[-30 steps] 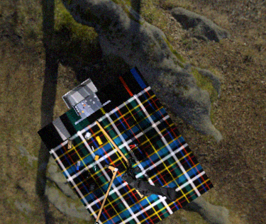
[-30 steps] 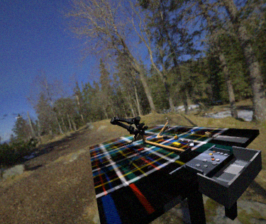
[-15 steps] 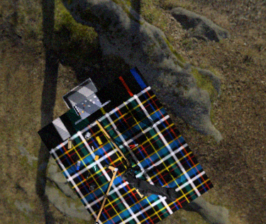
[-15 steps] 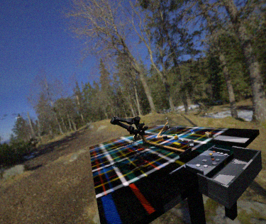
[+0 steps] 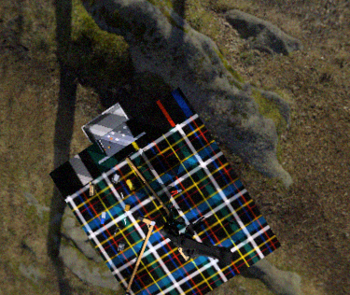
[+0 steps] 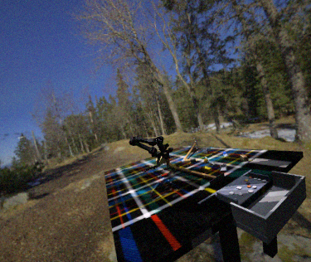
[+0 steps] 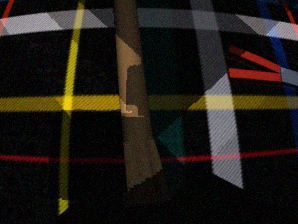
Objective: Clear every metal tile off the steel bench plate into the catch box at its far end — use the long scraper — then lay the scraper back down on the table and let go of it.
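My gripper (image 5: 169, 216) (image 6: 168, 165) is shut on the scraper's wooden handle (image 5: 147, 182) (image 6: 194, 172) (image 7: 131, 75). The handle runs from my fingers towards the steel bench plate (image 5: 114, 152) (image 6: 243, 201). Its far end is just short of the plate's near end; the scraper's head is too dark to make out. Several small tiles, pale and orange, lie spread on the plate, among them an orange tile (image 5: 111, 138) and a pale tile (image 6: 239, 188). The catch box (image 6: 255, 220) stands at the plate's far end. I cannot tell whether tiles lie inside it.
A second long wooden tool (image 5: 140, 257) (image 6: 191, 150) lies on the plaid table. A yellow object (image 5: 129, 183) (image 6: 207, 167) and a grey block (image 5: 116, 178) (image 6: 223, 168) lie beside the scraper's handle. A red-handled tool (image 5: 175, 191) (image 7: 255, 74) lies on its other side.
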`<state>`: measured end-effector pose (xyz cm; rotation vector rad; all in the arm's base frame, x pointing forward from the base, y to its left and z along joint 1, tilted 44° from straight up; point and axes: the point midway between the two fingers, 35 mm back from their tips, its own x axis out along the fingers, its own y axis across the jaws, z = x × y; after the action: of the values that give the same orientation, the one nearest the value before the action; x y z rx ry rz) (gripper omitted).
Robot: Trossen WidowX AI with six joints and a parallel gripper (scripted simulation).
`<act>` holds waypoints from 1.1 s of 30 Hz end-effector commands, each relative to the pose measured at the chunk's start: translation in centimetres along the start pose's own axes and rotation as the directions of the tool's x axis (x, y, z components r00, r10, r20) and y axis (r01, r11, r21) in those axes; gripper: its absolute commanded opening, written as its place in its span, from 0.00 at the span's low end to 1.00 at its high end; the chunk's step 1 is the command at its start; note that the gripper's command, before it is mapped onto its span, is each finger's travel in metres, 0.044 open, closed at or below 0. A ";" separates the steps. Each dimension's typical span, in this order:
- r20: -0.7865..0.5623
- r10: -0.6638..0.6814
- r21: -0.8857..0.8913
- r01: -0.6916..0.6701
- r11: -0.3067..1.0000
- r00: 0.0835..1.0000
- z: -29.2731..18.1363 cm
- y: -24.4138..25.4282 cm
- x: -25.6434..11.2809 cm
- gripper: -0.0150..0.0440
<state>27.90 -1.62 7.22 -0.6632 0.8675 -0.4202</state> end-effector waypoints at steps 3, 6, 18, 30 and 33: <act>0.012 -0.001 0.017 0.001 1.000 1.000 0.8 -0.3 0.1 0.25; 0.012 -0.002 0.018 0.002 1.000 1.000 1.0 -0.4 0.2 0.25; 0.013 -0.005 0.023 0.005 1.000 1.000 1.4 -0.8 0.5 0.25; 0.015 -0.010 0.028 0.009 1.000 1.000 1.9 -1.3 0.8 0.25; 0.015 -0.011 0.029 0.010 1.000 1.000 2.0 -1.4 0.9 0.25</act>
<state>29.39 -2.48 8.06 -0.6558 0.8591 -0.4329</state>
